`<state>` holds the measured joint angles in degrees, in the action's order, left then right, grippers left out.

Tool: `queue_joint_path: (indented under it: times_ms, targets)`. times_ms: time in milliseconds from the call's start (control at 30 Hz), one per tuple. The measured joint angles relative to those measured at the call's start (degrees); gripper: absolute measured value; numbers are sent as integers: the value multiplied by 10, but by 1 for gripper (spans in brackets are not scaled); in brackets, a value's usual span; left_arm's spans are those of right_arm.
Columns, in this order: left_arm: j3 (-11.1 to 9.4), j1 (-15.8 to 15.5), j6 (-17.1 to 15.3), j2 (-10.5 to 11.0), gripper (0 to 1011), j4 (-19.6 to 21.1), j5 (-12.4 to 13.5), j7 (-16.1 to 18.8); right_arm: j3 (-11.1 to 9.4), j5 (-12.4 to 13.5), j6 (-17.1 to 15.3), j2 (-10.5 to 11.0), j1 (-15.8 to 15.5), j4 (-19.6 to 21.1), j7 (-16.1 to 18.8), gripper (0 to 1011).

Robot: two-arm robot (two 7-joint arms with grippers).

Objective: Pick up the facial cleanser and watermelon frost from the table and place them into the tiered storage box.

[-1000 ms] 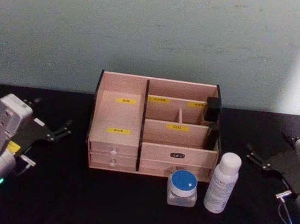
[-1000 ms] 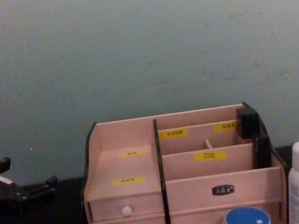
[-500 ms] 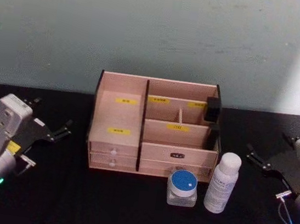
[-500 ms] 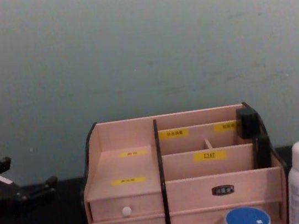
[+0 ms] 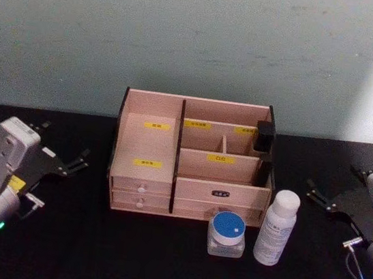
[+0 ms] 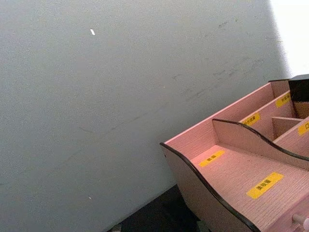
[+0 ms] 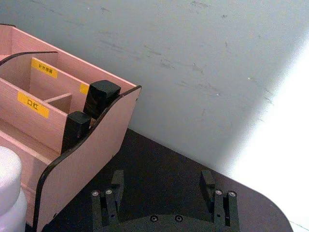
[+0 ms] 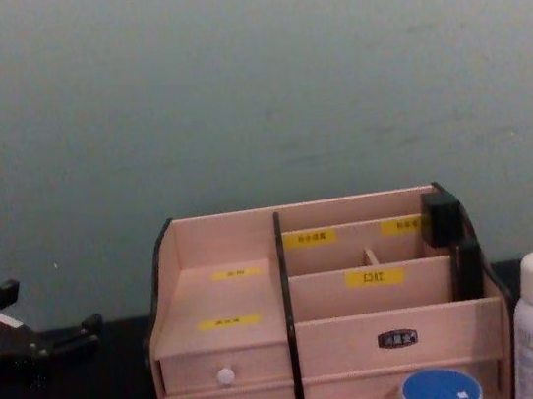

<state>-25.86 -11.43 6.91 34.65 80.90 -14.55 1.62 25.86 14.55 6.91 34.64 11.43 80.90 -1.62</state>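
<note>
Backdrop: pale grey-green painted wall (image 5: pixel 200 38), bright at its right edge, rises behind the scene.
Worktop: black surface (image 5: pixel 156 266) carries every item and runs the full width of the head view.
Storage box: light wooden tiered storage box (image 5: pixel 146 144) with dark edges, yellow labels and white-knobbed drawers stands at centre, against the wall; its stepped compartments hold neither bottle nor jar.
Left gripper: black left gripper (image 5: pixel 66 139) is poised over the worktop well to the box's left, fingers spread wide, gripping nothing.
Right gripper: black right gripper (image 5: pixel 333 178) sits to the right of the box, just beyond the bottle, its jaws wide apart and empty in the right wrist view (image 7: pixel 161 181).
Facial cleanser: tall slim white plastic bottle (image 5: pixel 275 227) with a rounded cap stands upright on the worktop, just in front of the box's right front corner.
Watermelon frost: squat clear jar (image 5: pixel 227 233) with a flat blue lid stands just beside the bottle, on its left, in front of the drawers.
</note>
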Motion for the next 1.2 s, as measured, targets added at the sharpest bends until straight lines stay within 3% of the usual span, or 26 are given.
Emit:
queue_joint_path:
  times_ms: [300, 567, 900, 1200]
  targets:
    - [0, 0, 0, 0, 1001, 0, 0, 0, 0, 0, 0, 0, 0, 0, 0, 1002]
    - [0, 0, 0, 0, 1001, 0, 0, 0, -16, 3, -2, -3, -12, 9, 16, 1002]
    - [0, 0, 0, 0, 1001, 0, 0, 0, -48, 37, -60, 20, -52, 69, 50, 1002]
    - [0, 0, 0, 0, 1001, 0, 0, 0, -73, 52, -94, 47, -97, 122, 74, 1002]
